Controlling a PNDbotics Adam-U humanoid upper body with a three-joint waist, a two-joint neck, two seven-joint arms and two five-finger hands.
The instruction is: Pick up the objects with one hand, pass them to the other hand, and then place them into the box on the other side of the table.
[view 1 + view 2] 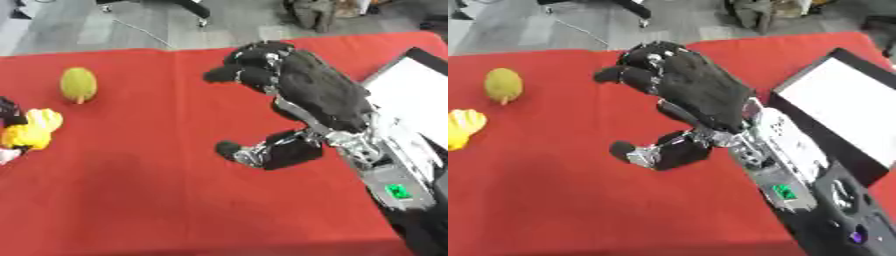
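A yellow-green oval fruit lies on the red table at the far left. In front of it, at the left edge, is a lumpy yellow object. A black part of my left hand shows right beside it; whether it holds the yellow object is hidden. My right hand hovers over the middle of the table, back up. Its fingers are loosely bent toward the left, its thumb is spread wide below, and nothing is in it. The box, black-rimmed with a white inside, stands at the right edge.
Beyond the table's far edge is grey floor with a chair base and a cable. The right forearm crosses the lower right corner beside the box.
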